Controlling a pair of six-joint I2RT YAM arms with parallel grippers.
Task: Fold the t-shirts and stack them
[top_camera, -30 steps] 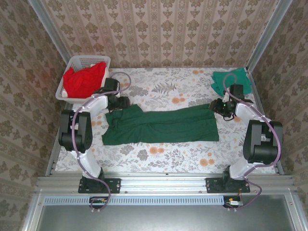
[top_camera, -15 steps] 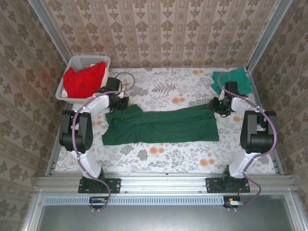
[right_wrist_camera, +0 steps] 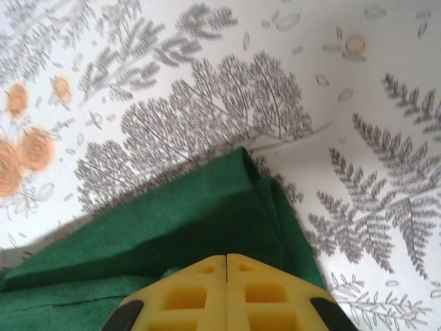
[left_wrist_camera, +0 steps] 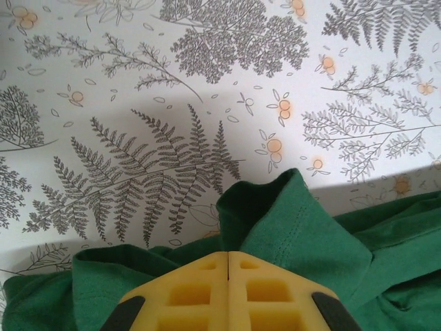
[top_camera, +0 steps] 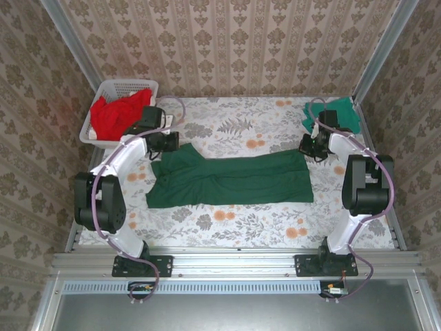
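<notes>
The dark green t-shirt (top_camera: 231,181) lies flat across the middle of the surface (top_camera: 234,127), its long side running from 9 o'clock to 3 o'clock and its near edge fairly straight, with creases along its length. Its far corner at 10 o'clock is pulled up into a point, and there the left claw (top_camera: 171,143) is closed tight on the cloth. In the left wrist view the claw's yellow pads (left_wrist_camera: 193,293) meet with no gap, and a gathered fold of the shirt (left_wrist_camera: 296,234) rises just past their tips, casting a shadow on the fern print beneath. At the shirt's far corner at 2 o'clock the right claw (top_camera: 306,147) is likewise closed. In the right wrist view its yellow pads (right_wrist_camera: 193,296) are pressed together, and a doubled corner of green cloth (right_wrist_camera: 172,227) comes out from under them, raised a little off the print. Beyond the right claw, at 1 o'clock of the surface, a lighter teal t-shirt (top_camera: 341,114) lies bunched in the far corner, apart from the dark one. At 10 o'clock a white slotted basket (top_camera: 127,84) stands at the far left corner, with red t-shirts (top_camera: 114,118) heaped inside, close behind the left arm's wrist.
</notes>
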